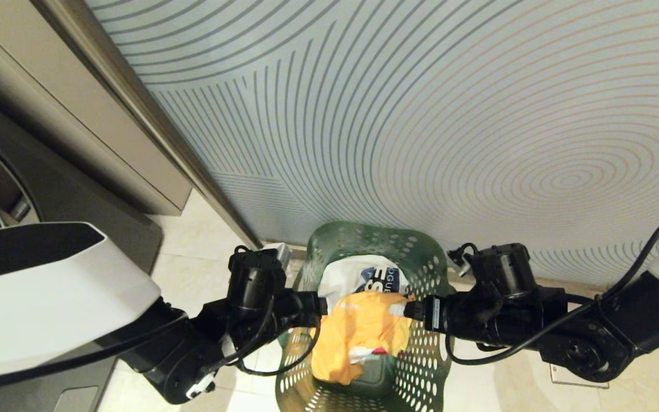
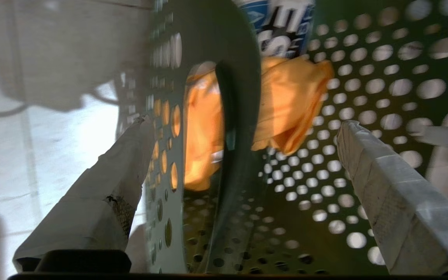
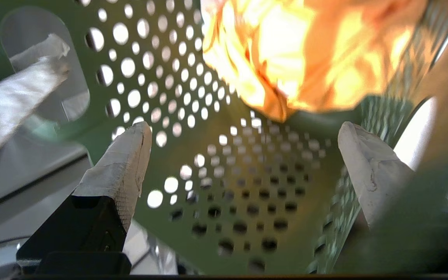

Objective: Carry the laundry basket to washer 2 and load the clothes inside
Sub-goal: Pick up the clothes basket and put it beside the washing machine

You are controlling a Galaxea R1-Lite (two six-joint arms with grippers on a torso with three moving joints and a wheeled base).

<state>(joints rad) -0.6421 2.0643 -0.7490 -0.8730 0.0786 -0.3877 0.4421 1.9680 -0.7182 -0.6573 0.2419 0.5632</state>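
Inside laundry basket [image 1: 428, 366]: orange garment [image 1: 358, 332], printed white garment [image 1: 364, 277].

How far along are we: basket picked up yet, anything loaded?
Nothing loaded: the orange garment and the white printed one lie in the laundry basket on the floor. In hand: left end effector and right end effector open at opposite rims. Left: grip, carry, load.

My laundry basket [image 1: 421, 252] is dark green plastic, smooth with a slight sheen, punched all over with round holes. The orange garment [image 1: 361, 332] in it is soft, creased cloth. My fingers [image 2: 387, 186] are wrapped in rough, matt whitish tape. The floor [image 1: 203, 240] is glossy pale tile; the far wall [image 1: 421, 114] looks matt.
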